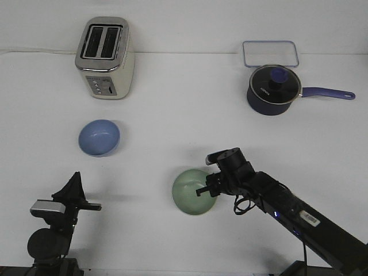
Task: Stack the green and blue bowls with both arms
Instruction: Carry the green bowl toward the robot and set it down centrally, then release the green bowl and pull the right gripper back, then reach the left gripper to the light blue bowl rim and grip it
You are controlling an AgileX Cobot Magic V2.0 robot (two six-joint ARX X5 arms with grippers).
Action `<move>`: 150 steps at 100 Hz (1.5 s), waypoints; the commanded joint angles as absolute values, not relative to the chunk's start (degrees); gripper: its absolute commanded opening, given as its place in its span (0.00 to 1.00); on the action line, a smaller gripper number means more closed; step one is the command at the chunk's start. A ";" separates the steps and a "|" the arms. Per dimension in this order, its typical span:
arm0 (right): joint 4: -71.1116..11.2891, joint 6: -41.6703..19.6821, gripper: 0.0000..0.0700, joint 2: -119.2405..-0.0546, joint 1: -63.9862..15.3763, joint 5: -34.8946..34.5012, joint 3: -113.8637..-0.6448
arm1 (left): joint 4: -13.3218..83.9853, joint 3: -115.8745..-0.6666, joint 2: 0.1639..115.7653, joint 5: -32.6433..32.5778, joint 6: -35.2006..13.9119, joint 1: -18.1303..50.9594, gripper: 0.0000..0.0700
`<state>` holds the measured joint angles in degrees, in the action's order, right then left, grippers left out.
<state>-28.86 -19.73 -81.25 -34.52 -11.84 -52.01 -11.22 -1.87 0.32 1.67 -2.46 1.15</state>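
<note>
Currently we see the right claw (pixel 202 190) over the green bowl (pixel 191 192) near the table's (pixel 184 98) front edge, its fingers at the bowl's right rim; we cannot tell whether it grips. Blue bowl (pixel 99 137) sits toward the left edge. Left claw (pixel 73 185) rests at the front-left corner, shut.

pale green bowl (pixel 192 192) tilted at table centre-front, blue bowl (pixel 99 138) upright, well apart to its left
</note>
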 commanded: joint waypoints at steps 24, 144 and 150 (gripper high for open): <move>-28.34 -18.00 0.25 -85.17 -35.20 -12.01 -52.42 | -12.10 -0.99 0.25 1.76 -7.27 1.13 0.02; -15.97 -12.67 0.41 -41.28 -32.16 1.58 -30.76 | 15.70 -46.76 56.77 -3.38 -15.35 0.97 0.62; -16.25 -12.60 0.41 -41.28 -32.16 1.58 -30.70 | 16.73 -49.56 60.36 -3.40 -15.40 0.80 0.66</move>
